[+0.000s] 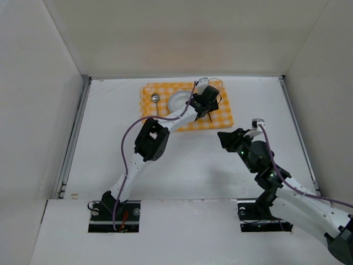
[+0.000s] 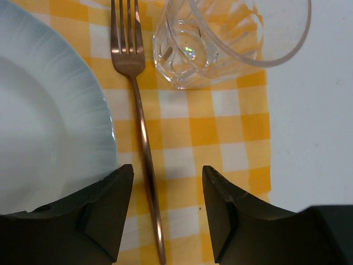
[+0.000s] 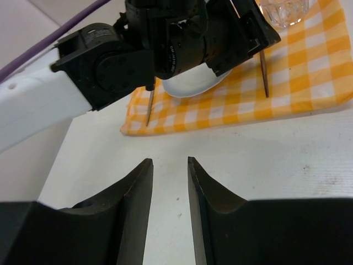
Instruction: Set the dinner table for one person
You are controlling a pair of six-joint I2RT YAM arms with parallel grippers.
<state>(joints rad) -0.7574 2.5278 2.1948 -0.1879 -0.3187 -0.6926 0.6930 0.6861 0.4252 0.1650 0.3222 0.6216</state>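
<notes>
Held the left jaws spread wide and empty astride the handle of the fork (image 2: 143, 138), with the plate (image 2: 44, 110) just left of them, the glass (image 2: 220, 44) ahead to the right and the checked cloth (image 2: 220, 127) beneath. Held the right jaws parted only narrowly, gripping nothing, above the bare white surface (image 3: 265, 154), cloth ahead of them.

Left wrist view: plate (image 2: 49, 110) runs off the left edge, fork (image 2: 142, 138) and glass (image 2: 220, 49) off the top. Overhead, the left arm (image 1: 165, 124) covers part of the plate.
</notes>
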